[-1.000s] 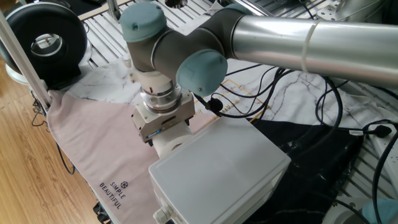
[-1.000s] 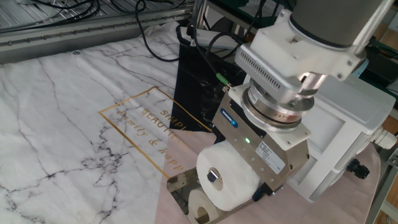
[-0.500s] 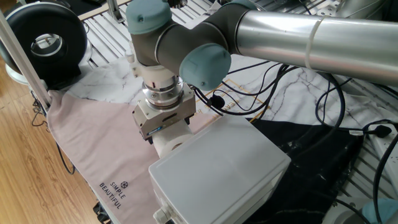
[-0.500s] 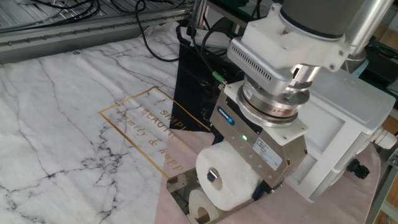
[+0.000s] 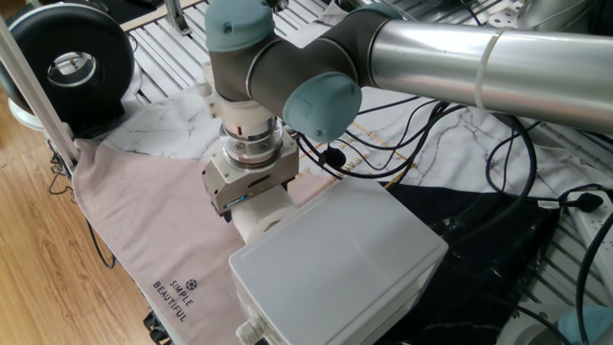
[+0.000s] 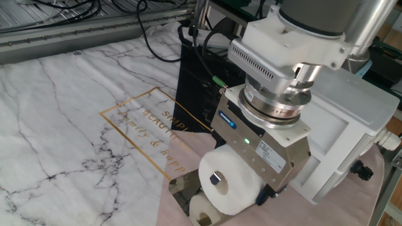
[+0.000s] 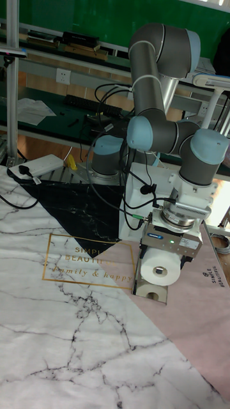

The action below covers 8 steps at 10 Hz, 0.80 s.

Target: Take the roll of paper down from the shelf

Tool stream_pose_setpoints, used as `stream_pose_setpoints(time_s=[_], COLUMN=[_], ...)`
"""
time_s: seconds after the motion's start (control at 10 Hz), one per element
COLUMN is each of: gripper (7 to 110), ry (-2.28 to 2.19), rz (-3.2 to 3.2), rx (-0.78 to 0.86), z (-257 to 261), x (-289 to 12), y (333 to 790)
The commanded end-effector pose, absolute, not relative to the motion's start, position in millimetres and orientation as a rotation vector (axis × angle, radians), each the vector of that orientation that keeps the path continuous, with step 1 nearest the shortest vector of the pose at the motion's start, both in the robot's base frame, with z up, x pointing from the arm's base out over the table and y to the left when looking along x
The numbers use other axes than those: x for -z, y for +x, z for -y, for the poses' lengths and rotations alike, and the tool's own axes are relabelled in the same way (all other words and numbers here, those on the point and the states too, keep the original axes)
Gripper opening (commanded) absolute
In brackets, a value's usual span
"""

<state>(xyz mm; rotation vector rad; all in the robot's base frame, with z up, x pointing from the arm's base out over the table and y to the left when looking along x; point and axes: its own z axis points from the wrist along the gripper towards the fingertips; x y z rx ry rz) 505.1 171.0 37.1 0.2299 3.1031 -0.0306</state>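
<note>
Setting: marble-print cloth (image 6: 69,125) and a pink cloth (image 5: 144,230) cover the table, with cables and a green backdrop behind.
Roll of paper: the roll of paper (image 6: 227,184) is a white, soft-looking cylinder lying on its side, its flat end with the small dark core turned outward; it looks intact and tightly wound, not unravelling.
Where it is: it hangs over the shelf (image 6: 182,190), a small mirror-bright chrome plate at the edge of the pink cloth; the plate shows the roll's reflection, and a thin gap seems to separate the two, though I cannot be sure.
Claw: the gripper (image 6: 242,188) is on the roll from above, its body just over the paper.
Change: against half a second ago, the wrist has shifted a little sideways but the roll has stayed about where it was.
Meaning: judged from this, the gripper is just starting to open to let the roll go.
Neighbour: a pale grey box (image 5: 335,259) stands just beside the roll, leaving little room on that side.
</note>
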Motion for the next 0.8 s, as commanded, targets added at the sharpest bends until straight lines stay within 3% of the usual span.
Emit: stream_pose_setpoints(time_s=[0.0, 0.1, 0.7], gripper=[22, 7, 7], ry=[0.260, 0.257, 0.251], rz=[-3.082, -3.079, -3.085], rx=[0.049, 0.044, 0.045], z=[-164.3, -165.1, -163.8], x=[-36.7, -36.7, -39.4], y=[510.1, 510.9, 512.3])
